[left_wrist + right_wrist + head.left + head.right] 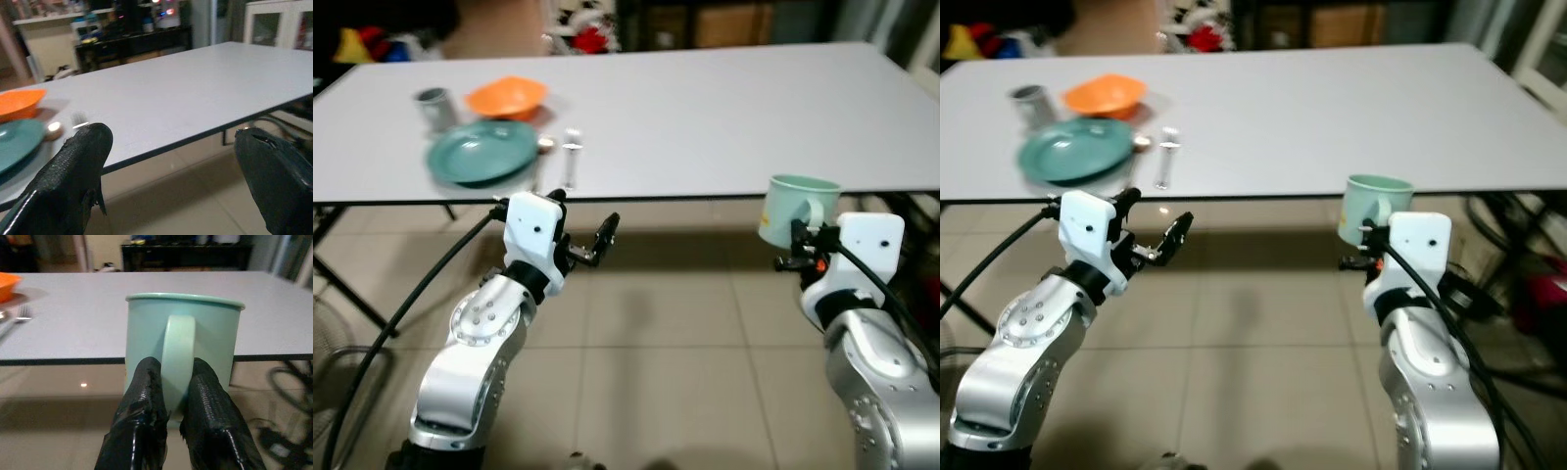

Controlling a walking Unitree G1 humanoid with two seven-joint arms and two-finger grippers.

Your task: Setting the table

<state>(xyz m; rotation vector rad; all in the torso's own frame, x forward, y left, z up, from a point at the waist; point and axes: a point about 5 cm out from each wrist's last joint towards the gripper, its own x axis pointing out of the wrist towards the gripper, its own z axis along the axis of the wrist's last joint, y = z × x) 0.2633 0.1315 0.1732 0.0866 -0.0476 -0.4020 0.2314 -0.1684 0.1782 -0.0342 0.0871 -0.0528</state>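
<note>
A pale green mug (795,210) is held upright by its handle, clenched in the right gripper (172,396), lower right of frame, just below the white table's (724,108) near edge. The left gripper (585,242) is spread wide and empty, lower left. A teal plate (481,152), orange bowl (506,96) and fork (572,157) are seen upper left on the table.

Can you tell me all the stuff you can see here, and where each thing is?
wide flat table: one, white, in front of the robot.
round teal plate: one, teal, on the table's left side near the front edge.
shallow orange bowl: one, orange, just behind the plate.
small metal cup: one, grey, left of the bowl.
shiny cutlery: silver, right of the plate; blurred, count unclear.
pale green handled mug: one, held at the table's front edge.
tiled floor: beige, below.
left pincer: black, open, below the table edge.
right pincer: black, shut on the mug's handle.
</note>
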